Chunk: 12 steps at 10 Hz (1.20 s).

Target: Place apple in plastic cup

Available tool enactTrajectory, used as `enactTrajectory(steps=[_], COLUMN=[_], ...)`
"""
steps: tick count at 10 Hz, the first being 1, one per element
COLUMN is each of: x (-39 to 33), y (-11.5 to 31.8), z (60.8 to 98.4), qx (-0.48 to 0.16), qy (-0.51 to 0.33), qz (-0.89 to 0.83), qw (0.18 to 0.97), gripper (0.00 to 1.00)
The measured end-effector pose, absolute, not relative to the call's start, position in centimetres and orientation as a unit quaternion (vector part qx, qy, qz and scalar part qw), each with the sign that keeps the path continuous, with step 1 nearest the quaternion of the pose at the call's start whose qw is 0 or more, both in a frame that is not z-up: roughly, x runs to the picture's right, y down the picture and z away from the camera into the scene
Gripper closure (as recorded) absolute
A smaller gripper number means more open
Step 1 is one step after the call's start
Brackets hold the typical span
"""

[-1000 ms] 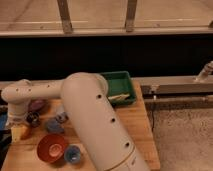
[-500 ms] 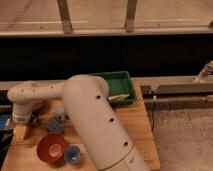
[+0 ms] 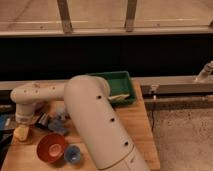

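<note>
The apple (image 3: 21, 133), small and yellow-orange, is at the left edge of the wooden table (image 3: 135, 130). My gripper (image 3: 21, 123) hangs from the white wrist directly above the apple, at or very near it; I cannot tell whether it holds it. The light-blue plastic cup (image 3: 73, 154) stands near the table's front edge, just right of a red bowl (image 3: 51, 147) and to the right of and nearer than the apple. My thick white arm (image 3: 95, 120) crosses the table's middle and hides part of it.
A green tray (image 3: 119, 82) with a pale object in it sits at the back right of the table. Blue-grey items (image 3: 57, 124) lie between the wrist and the arm. A dark wall with a ledge runs behind the table. Speckled floor lies to the right.
The wrist and gripper have shifted a little right and down over the left side of the table. The apple's spot appears unchanged. Bowl, cup and tray are unmoved.
</note>
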State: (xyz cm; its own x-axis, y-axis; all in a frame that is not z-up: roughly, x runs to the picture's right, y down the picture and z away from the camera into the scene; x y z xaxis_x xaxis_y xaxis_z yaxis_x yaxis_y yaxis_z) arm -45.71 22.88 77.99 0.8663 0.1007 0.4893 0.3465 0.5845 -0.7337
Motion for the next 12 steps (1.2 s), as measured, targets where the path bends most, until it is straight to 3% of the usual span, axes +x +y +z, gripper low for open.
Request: enactTrajectory(steps=[2,5,12], x=[-46.8,-47.3,-42.3], y=[23.4,23.1,19.0], z=[77.5,77.1,75.8], qx=[-0.438,-0.429,-0.428], qy=[-0.263,-0.276,-0.301], qz=[-0.080,-0.084,-0.032], qw=[0.856,0.856,0.851], gripper=[0.77,1.00,1.00])
